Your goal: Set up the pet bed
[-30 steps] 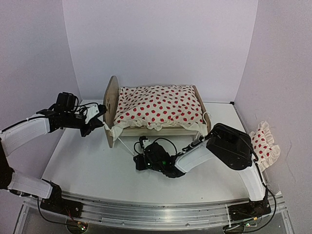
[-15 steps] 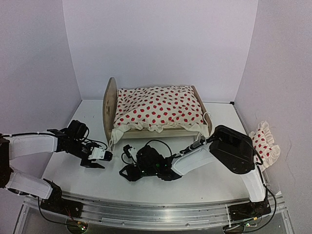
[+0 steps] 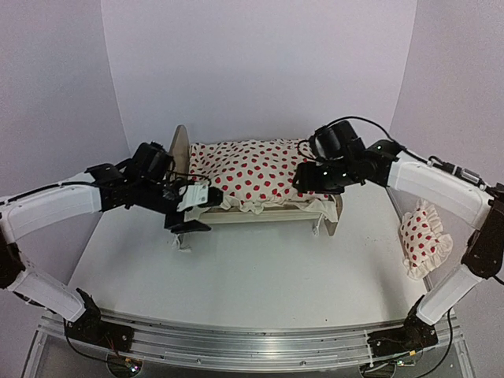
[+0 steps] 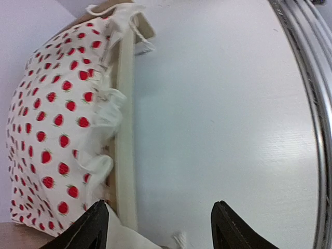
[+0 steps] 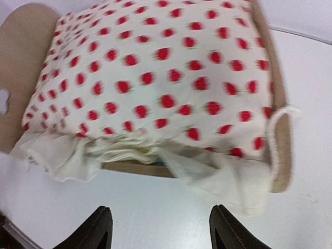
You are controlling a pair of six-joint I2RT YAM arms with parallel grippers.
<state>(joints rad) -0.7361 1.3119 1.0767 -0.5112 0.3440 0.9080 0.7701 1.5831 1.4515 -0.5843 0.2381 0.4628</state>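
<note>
The pet bed (image 3: 179, 153) stands at the back middle of the table, its rounded headboard on the left. A cream red-dotted duvet (image 3: 256, 173) covers its whole top, and the ruffle hangs over the front rail (image 3: 268, 214). My left gripper (image 3: 195, 209) is open at the front corner by the headboard, with nothing between its fingers. In the left wrist view, the left gripper (image 4: 161, 228) has one fingertip (image 4: 93, 225) beside the duvet ruffle (image 4: 101, 111). My right gripper (image 3: 315, 179) hovers open over the foot end. Below it the right wrist view shows the duvet (image 5: 155, 78) and the headboard (image 5: 26, 62).
A small red-dotted ruffled pillow (image 3: 425, 240) lies against the right wall, beside the right arm. The metal rail (image 3: 236, 342) runs along the near table edge. White walls close in the back and both sides. Bare table (image 3: 252, 276) lies in front of the bed.
Both grippers have gone from shut to open. The left arm swung from the headboard out over the table and back to the bed's front corner. The right arm rose to the foot end.
</note>
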